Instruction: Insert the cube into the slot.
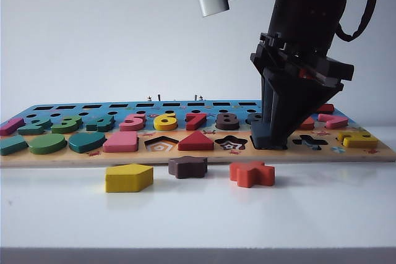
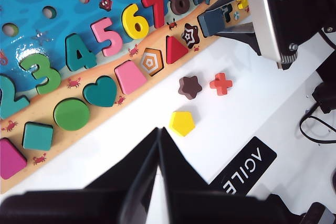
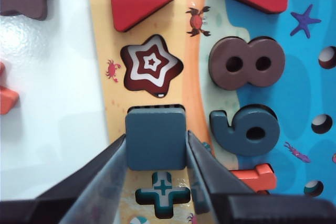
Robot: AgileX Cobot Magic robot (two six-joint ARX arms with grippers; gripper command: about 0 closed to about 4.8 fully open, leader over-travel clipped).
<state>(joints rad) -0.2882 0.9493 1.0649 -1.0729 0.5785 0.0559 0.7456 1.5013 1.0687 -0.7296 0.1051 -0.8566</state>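
The right gripper (image 3: 156,153) clamps the flat slate-blue square wooden cube (image 3: 156,139) over the square slot (image 3: 156,108), between the star recess (image 3: 151,72) and the cross recess (image 3: 163,196). The left gripper (image 2: 158,145), closed and empty, hangs above the white table (image 2: 252,114).

On the table (image 1: 198,214), the puzzle board (image 1: 62,156) lies behind three loose pieces along the front edge, while the right pincer (image 3: 156,153) holds the cube (image 3: 156,139) over the slot (image 3: 156,109) between the star recess (image 3: 152,65) and cross recess (image 3: 163,195), and the left pincer (image 2: 157,145) hovers off the board.
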